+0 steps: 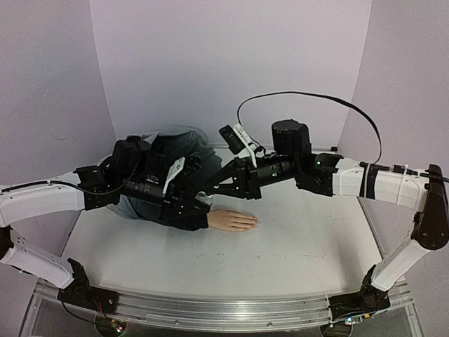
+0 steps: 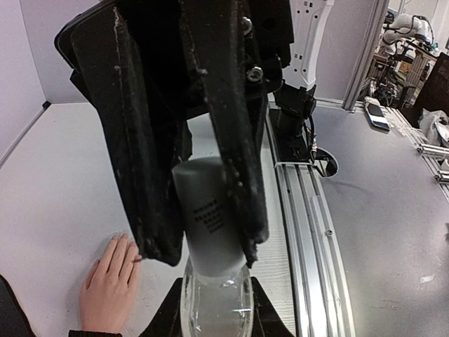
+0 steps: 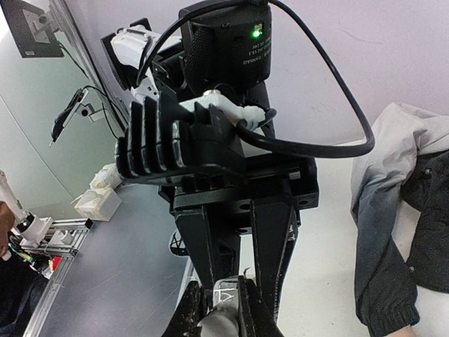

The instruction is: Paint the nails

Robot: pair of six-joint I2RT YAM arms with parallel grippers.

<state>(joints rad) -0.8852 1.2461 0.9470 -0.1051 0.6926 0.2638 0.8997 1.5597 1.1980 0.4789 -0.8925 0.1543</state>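
Observation:
The pale mannequin hand (image 1: 235, 221) lies palm down mid-table, with its dark sleeve (image 1: 184, 219) to the left. It also shows in the left wrist view (image 2: 109, 288); its nails are too small to make out. Both grippers meet above the sleeve cuff on one small bottle. My left gripper (image 1: 191, 194) (image 2: 207, 256) is shut on the bottle's clear glass base. My right gripper (image 1: 210, 188) (image 3: 221, 309) is shut on the bottle's white cylindrical top. The bottle is hidden in the top view.
The grey-and-navy jacket (image 1: 175, 144) (image 3: 400, 232) is heaped at the back left behind the arms. Pale booth walls stand at the back and sides. An aluminium rail (image 1: 210, 312) (image 2: 302, 232) runs along the table's near edge.

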